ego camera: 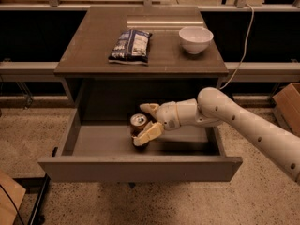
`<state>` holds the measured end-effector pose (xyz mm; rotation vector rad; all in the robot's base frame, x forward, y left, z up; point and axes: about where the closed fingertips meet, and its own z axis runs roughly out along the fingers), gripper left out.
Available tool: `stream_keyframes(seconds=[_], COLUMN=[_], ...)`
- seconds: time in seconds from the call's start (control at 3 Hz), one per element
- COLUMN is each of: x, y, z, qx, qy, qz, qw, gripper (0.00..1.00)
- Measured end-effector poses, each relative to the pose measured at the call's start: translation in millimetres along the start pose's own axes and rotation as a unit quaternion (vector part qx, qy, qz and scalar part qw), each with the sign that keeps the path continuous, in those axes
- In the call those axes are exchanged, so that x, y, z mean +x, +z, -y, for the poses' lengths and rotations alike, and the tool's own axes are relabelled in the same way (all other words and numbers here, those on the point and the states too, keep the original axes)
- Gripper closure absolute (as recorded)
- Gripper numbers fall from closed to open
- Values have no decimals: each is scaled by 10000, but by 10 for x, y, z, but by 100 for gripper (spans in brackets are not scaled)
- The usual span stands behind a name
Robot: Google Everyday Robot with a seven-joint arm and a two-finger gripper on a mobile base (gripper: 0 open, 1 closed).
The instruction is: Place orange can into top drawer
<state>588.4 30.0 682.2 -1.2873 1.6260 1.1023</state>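
The orange can stands upright on the floor of the open top drawer, a wide grey drawer pulled out from under the brown table. My gripper reaches into the drawer from the right. Its fingers stand spread apart on either side of the can, one behind it and one in front. The front finger covers the can's lower right side.
A blue-white snack bag and a white bowl lie on the table top. A cardboard box stands on the floor at the right. A cable hangs down at the table's right side.
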Motion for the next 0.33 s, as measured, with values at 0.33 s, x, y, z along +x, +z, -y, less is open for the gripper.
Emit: stream_keyframes(seconds=[0.33], x=[0], y=[0], z=[0], qx=[0], qy=[0], qz=[0], qw=[10000], gripper=[0])
